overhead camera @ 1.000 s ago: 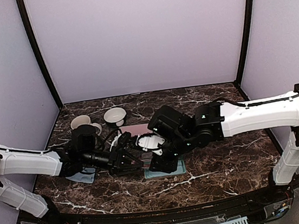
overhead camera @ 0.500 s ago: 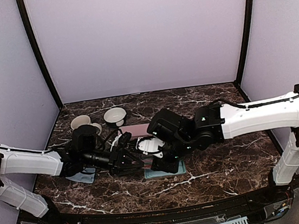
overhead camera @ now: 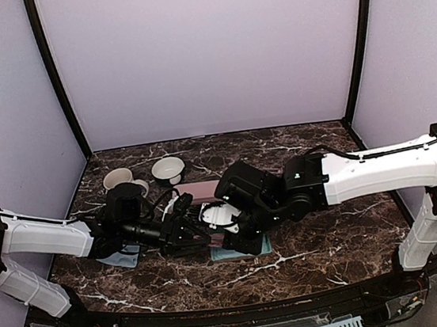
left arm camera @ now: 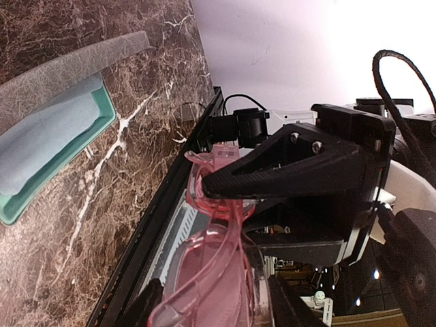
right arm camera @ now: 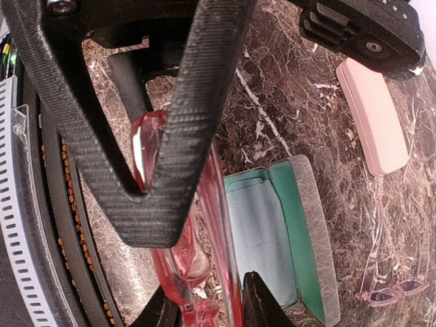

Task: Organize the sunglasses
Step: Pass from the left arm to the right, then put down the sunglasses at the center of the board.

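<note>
Gripping the red sunglasses (left arm camera: 212,253) in mid-air, left pincer (left arm camera: 214,301) is clamping the frame; right pincer (right arm camera: 204,308) is sitting narrow around the same frame, grip unclear. Open grey case (right arm camera: 319,252) is lying below on the surface (right arm camera: 293,82), pink case (right arm camera: 373,116) beyond.
</note>
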`<state>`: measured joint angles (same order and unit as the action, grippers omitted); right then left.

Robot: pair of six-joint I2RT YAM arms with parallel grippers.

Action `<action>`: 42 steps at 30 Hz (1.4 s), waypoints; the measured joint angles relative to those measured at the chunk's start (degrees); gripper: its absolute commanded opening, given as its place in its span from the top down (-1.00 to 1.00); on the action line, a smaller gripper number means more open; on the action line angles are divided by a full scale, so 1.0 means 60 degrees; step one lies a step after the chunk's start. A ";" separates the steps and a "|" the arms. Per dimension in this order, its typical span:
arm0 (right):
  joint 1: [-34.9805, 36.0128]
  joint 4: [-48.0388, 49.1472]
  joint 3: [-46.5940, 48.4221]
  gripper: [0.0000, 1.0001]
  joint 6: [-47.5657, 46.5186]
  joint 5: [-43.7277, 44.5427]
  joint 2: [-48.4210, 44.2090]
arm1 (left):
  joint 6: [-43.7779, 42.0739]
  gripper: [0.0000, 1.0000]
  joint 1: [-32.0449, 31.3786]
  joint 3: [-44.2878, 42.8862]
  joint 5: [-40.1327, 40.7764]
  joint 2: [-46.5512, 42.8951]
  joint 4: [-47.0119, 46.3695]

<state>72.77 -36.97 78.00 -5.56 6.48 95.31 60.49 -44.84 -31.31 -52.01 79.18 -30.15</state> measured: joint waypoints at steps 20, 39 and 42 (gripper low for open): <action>-0.0124 0.0379 -0.0357 0.48 0.0087 -0.0011 -0.0036 | 0.0029 0.18 0.0004 0.0189 0.0109 0.0321 -0.0605; -0.0652 0.0321 -0.0572 0.48 0.0302 0.0200 -0.0248 | -0.0051 -0.13 0.0036 0.0433 0.0015 0.0481 -0.0517; -0.0874 0.0299 -0.0597 0.48 0.0368 0.0408 -0.0280 | -0.0066 -0.13 0.0036 0.0488 -0.0029 0.0521 -0.0313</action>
<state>67.53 -35.18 74.41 -3.36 8.93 93.62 60.10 -44.62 -28.38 -52.18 82.30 -32.03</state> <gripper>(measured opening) 0.263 0.563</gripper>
